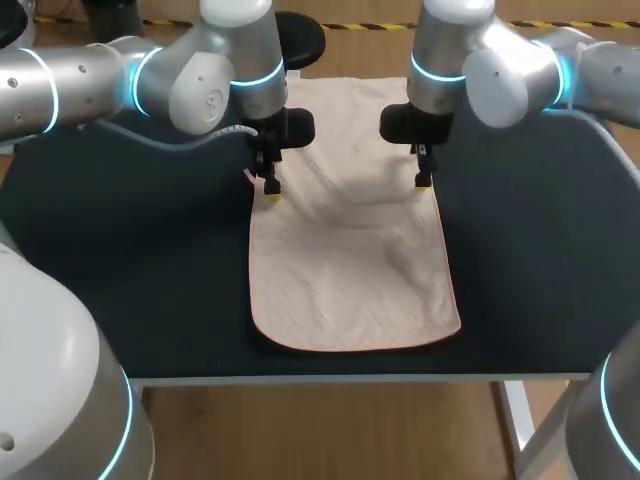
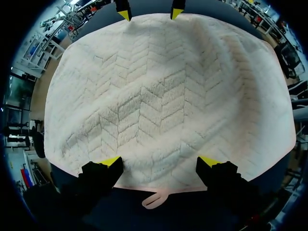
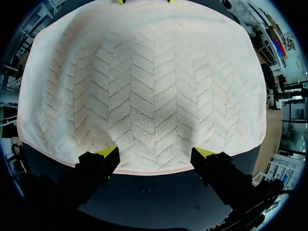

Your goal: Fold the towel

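Nearest of all was the rounded hem of the towel [image 1: 350, 270] — a pale, chevron-textured cloth that lay lengthwise on the dark worktop [image 1: 120, 280]. Its near end sat close to the worktop's front edge and its far end ran back between the two arms. It lay spread out in a single layer, with a few soft rumples across the middle.

At the towel's left edge, the left arm [image 1: 200, 80] pointed straight down. The left jaws stood wide open, and their yellow fingertips [image 2: 111, 161] sat just inside the hem with nothing gripped. A small hanging loop [image 2: 155, 201] stuck out from that hem between the two fingers.

At the towel's right edge, level with its partner, the right arm [image 1: 480, 60] pointed down the same way. The right jaws were spread just as wide over the hem and held nothing. Whether either pair of tips actually touched the cloth could not be told.
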`<state>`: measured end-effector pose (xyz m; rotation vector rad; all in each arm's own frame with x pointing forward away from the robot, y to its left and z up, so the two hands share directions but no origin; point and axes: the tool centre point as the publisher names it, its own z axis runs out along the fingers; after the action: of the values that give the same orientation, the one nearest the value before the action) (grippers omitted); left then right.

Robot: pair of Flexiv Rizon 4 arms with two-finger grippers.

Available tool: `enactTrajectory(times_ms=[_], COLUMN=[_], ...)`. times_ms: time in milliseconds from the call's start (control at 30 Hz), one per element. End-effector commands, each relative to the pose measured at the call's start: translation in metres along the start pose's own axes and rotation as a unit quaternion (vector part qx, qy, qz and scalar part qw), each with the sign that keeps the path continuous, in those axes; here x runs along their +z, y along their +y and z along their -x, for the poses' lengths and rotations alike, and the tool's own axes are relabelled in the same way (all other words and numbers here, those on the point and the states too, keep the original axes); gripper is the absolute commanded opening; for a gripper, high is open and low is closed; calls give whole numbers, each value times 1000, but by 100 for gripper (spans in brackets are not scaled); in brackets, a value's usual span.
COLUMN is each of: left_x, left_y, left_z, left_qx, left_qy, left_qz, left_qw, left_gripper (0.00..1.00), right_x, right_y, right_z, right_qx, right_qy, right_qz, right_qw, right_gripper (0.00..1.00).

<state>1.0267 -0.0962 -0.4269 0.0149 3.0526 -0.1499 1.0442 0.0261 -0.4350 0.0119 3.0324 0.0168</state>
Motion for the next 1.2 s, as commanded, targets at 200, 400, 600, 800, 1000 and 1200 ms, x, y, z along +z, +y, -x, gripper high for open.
enactTrajectory(times_ms=[200,400,600,800,1000,1200], left_x=[19,23,18,10,0,-28], left_y=[-1,0,1,0,-3,-9], left_z=[6,5,5,4,2,3], left_qx=[-1,-1,2,4,6,8], left_qy=[13,18,14,7,1,-14], left_qz=[-11,-10,-12,-11,-14,-17], left_qw=[1000,1000,1000,1000,1000,1000], left_gripper=[100,41,0,0,0,0], right_x=[12,13,11,5,-6,-33], right_y=[2,-2,-5,-7,-8,-9], right_z=[6,4,0,-5,-8,-6], right_qx=[-1,1,2,3,4,8], right_qy=[16,19,18,15,8,-14], right_qz=[-5,-6,-5,-5,-1,6], right_qw=[1000,1000,1000,1000,1000,1000], right_gripper=[100,34,0,0,0,0])
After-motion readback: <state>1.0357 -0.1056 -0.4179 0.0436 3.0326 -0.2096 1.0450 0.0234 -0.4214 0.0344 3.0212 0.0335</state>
